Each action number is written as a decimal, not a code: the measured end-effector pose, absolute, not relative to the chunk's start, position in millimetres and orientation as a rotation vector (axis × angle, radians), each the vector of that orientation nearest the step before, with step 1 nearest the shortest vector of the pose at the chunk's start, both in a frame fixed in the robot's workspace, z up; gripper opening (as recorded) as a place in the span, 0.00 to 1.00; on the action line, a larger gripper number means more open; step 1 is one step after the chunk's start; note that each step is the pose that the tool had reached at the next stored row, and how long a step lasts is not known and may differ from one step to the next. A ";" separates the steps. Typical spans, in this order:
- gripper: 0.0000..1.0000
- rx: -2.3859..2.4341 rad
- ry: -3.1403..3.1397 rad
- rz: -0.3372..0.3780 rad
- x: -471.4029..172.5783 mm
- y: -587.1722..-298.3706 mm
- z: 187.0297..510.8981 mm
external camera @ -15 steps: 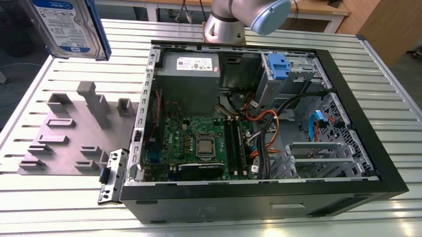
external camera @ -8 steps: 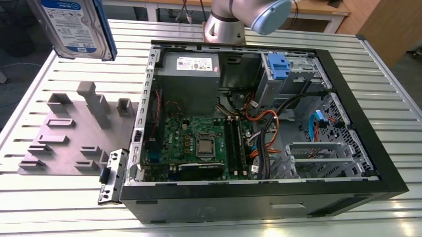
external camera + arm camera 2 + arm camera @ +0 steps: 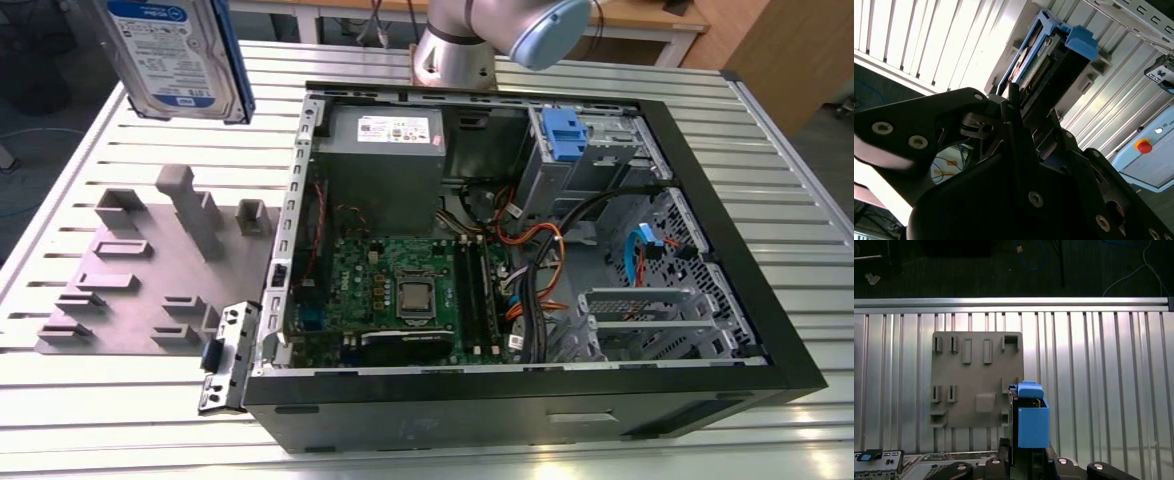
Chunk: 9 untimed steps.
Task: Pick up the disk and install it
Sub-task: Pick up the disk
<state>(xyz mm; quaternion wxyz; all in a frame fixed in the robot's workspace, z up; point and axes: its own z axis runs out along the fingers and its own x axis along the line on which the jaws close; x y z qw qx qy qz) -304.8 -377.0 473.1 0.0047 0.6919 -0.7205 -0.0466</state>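
The disk (image 3: pixel 180 55) is a silver hard drive with a white-and-blue label and blue side rails. It hangs in the air above the slatted table at the exterior view's far left, well outside the open computer case (image 3: pixel 534 405). In the first wrist view the disk (image 3: pixel 1033 422) stands on edge with a blue rail facing the camera, over the corner of the grey fixture plate (image 3: pixel 976 375). My gripper (image 3: pixel 1026 455) is shut on one end of it. The second wrist view looks along the black gripper (image 3: pixel 1021 107) to the disk (image 3: pixel 1049 55) it holds.
The case lies on its side with the motherboard (image 3: pixel 400 290), a grey power-supply box (image 3: pixel 384 135) and a blue-latched drive cage (image 3: pixel 567 135) exposed. The grey fixture plate (image 3: pixel 147 270) lies at the exterior view's left. A metal bracket (image 3: pixel 227 355) leans by the case. The arm's base (image 3: pixel 461 50) stands behind.
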 end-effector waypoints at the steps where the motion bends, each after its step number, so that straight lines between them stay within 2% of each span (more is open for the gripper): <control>1: 0.35 2.167 -2.257 -0.146 -302.7 -377.0 473.1; 9: 0.35 2.167 -2.257 -0.146 -285.8 -377.0 473.1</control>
